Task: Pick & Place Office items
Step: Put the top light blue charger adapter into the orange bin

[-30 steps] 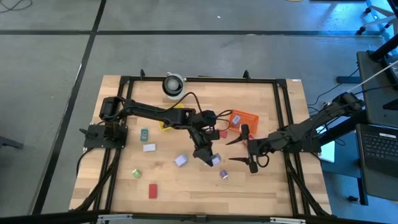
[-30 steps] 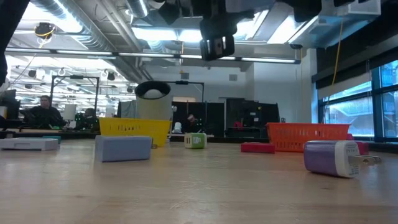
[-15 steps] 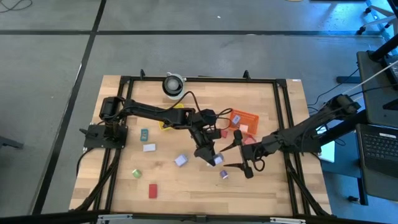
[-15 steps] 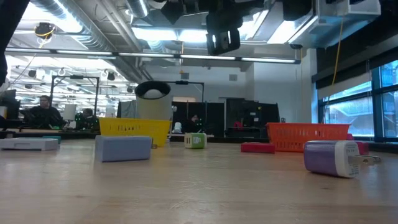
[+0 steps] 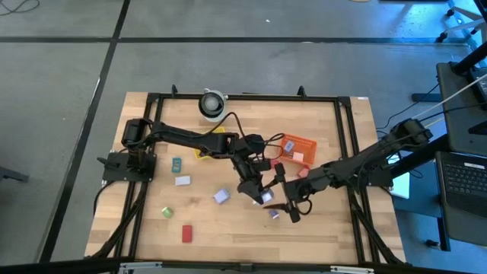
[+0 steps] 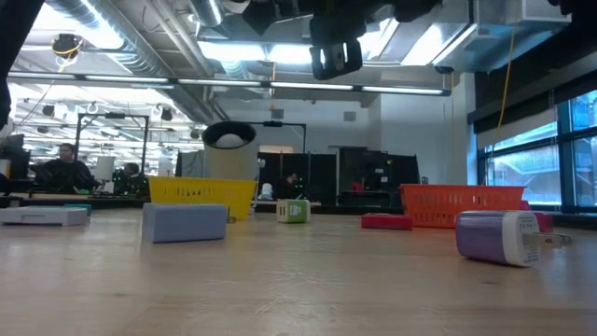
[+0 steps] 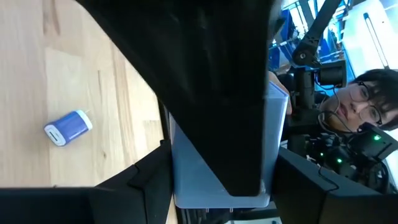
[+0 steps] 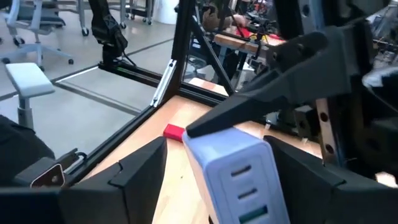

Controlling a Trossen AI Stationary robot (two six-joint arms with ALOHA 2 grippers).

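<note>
Clenched on a lavender block [image 5: 264,196], the left gripper [image 5: 262,195] hangs above the middle of the wooden table [image 5: 327,122]; the left wrist view shows the pale block [image 7: 217,162] pinned between the two dark fingers [image 7: 205,93], lifted off the wood. Spread jaws mark the right gripper [image 5: 285,193], which sits just beside the left one with one finger near the held block and the other by a lavender charger [image 5: 274,214] lying on the table below; in the right wrist view the same pale block [image 8: 236,168] sits between its fingers [image 8: 143,168], though whether they touch it is hard to say. Other office items lie scattered on the left half of the table: a second lavender block [image 5: 221,196], a white block [image 5: 183,180], a teal piece [image 5: 176,164], a green piece [image 5: 166,212] and a red block [image 5: 186,233]. An orange mesh basket [image 5: 297,148] stands right of centre with a red item [image 5: 273,163] just beside it, and a yellow mesh basket [image 5: 204,151] is mostly hidden under the left arm. From the low view the charger [image 6: 499,237] lies on its side in the foreground, well apart from a lavender block [image 6: 185,223], with both baskets behind.
</note>
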